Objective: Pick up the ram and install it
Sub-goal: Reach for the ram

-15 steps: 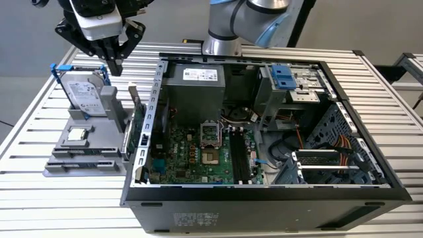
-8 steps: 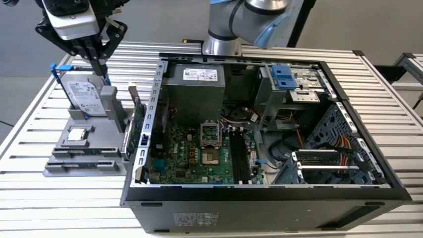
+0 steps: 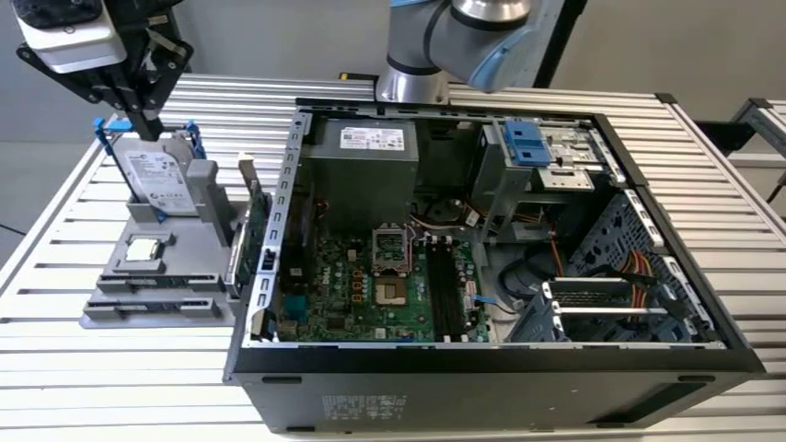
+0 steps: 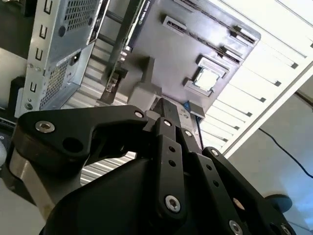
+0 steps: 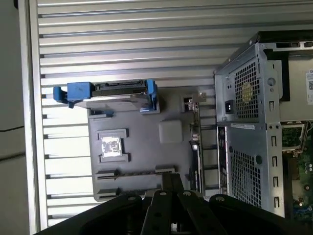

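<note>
The ram (image 3: 164, 284) is a thin dark stick lying in a long slot near the front of a grey holder (image 3: 202, 308) on the table, at the exterior view's left. In the first wrist view the ram (image 5: 134, 172) shows as a dark line on that holder (image 5: 146, 147). My gripper (image 3: 147, 129) hangs high above the holder, over its back end. Its black fingers meet at the tips in both wrist views, gripper (image 5: 168, 179) and gripper (image 4: 167, 110), with nothing between them. The black motherboard slots (image 3: 443, 290) lie inside the open computer case (image 3: 491, 364).
The holder also carries an upright silver hard drive (image 3: 160, 180) in a blue frame, a square chip (image 3: 145, 249) and a green card (image 3: 252, 244) standing on edge beside the case wall. The arm's base (image 3: 411, 83) stands behind the case. The slatted table (image 3: 74, 368) runs all around.
</note>
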Motion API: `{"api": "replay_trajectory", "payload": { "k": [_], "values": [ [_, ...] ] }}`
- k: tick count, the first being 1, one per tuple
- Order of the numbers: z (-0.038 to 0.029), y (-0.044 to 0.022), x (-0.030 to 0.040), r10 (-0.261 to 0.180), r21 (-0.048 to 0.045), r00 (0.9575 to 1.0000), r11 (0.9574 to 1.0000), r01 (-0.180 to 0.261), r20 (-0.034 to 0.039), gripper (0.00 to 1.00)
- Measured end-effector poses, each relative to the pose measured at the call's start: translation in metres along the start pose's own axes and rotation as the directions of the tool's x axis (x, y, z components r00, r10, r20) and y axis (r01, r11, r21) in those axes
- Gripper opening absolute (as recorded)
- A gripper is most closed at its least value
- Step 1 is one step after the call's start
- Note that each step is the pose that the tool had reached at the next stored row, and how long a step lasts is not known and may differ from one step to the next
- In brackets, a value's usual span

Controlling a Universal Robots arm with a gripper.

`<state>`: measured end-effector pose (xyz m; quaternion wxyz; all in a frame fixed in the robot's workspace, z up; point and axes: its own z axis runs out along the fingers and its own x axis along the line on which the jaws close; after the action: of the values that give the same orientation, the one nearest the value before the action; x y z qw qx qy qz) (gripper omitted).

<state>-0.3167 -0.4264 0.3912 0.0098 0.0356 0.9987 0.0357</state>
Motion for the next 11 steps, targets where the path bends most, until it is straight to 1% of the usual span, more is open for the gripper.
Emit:
{"api": "replay_trajectory", "payload": {
  "k": [2,6,11],
  "values": [
    [0.0,-0.0005,0.0068,0.0,-0.0001,1.0,1.0,0.0,0.0,0.0],
    [-0.0001,-0.0012,0.0172,-0.001,-0.0001,1.0,1.0,0.001,-0.0001,0.0],
    [0.0,-0.0017,0.0258,-0.007,-0.0002,1.0,1.0,0.007,-0.0005,0.0]
  ]
}}
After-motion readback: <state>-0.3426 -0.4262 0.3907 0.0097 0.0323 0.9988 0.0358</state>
